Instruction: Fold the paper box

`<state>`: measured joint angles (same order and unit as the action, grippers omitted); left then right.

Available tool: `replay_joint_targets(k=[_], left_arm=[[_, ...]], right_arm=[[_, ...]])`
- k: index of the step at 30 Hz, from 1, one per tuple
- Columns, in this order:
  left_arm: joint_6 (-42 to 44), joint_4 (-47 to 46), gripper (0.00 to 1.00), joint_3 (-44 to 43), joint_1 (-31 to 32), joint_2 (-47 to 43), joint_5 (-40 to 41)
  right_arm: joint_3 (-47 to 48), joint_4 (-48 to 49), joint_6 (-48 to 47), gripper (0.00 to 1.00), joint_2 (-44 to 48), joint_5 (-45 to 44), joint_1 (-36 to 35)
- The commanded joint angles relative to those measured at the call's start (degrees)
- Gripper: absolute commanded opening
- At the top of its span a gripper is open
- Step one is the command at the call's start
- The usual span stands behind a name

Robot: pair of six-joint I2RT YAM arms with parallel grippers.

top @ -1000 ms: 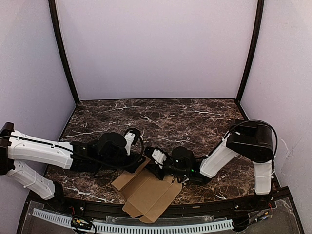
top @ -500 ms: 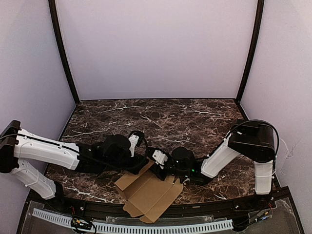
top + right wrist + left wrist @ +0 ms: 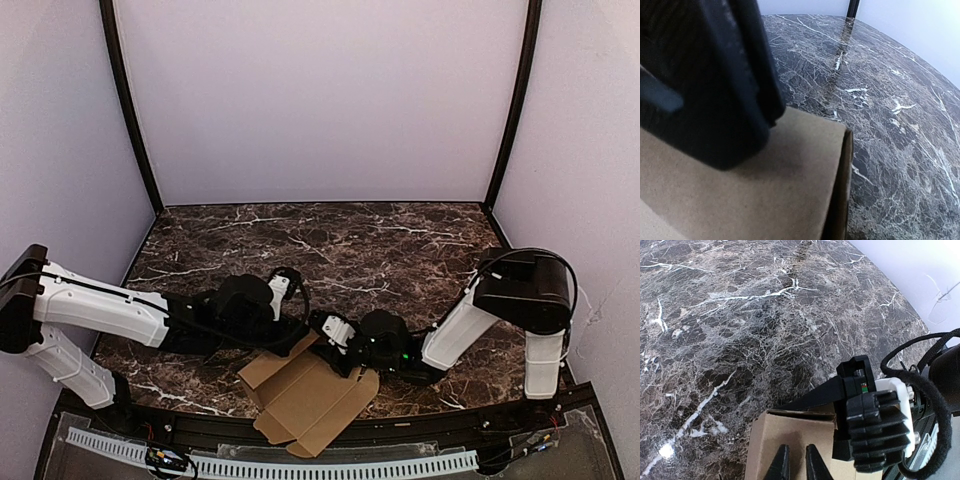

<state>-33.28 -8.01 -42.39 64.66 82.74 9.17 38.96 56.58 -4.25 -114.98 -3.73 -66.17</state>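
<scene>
Left pincer (image 3: 300, 330) first: from overhead it's down at the far-left flap of the paper box (image 3: 312, 400), with the right pincer (image 3: 335, 338) just beside it on the same far edge. The box is partly folded, with its left side raised, at the middle of the bench's (image 3: 420, 240) near edge, poking over it a bit.

Left wrist cam: fingertips (image 3: 781, 462) nearly together with a slim gap, over a raised brown panel. Can't tell if they're actually pinching it.

Right wrist cam: one blurry black finger (image 3: 715, 100) lying on a panel next to a crease. The other finger is hidden, so grip unknown there too.

My take: pin the base with one pincer, get the other firmly on the flap, and fold slowly along the crease so the card doesn't buckle.
</scene>
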Motion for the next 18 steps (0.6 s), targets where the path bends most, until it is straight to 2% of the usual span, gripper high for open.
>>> replay_joint_targets(k=[1,5,10,13,18], left_arm=[[-0.16,2.34,0.11,-1.46,-0.15,1.43,-0.63],[-0.11,2.38,0.11,-1.80,-0.15,1.82,-0.71],[-0.15,2.05,0.11,-2.03,-0.15,2.36,-1.62],[-0.39,1.82,0.11,-2.15,-0.15,2.86,-1.98],[-0.85,1.54,0.11,-2.38,-0.15,3.79,-2.59]], right_arm=[[-2.06,2.69,0.85,0.27,1.92,-2.81,-0.75],[-2.07,3.84,1.11,0.20,1.83,-3.94,-0.82],[-0.39,4.37,1.20,0.19,1.30,-4.56,-0.90],[0.61,4.45,0.83,0.14,0.91,-4.79,-0.90],[1.23,5.23,1.15,0.13,0.43,-5.30,-1.03]])
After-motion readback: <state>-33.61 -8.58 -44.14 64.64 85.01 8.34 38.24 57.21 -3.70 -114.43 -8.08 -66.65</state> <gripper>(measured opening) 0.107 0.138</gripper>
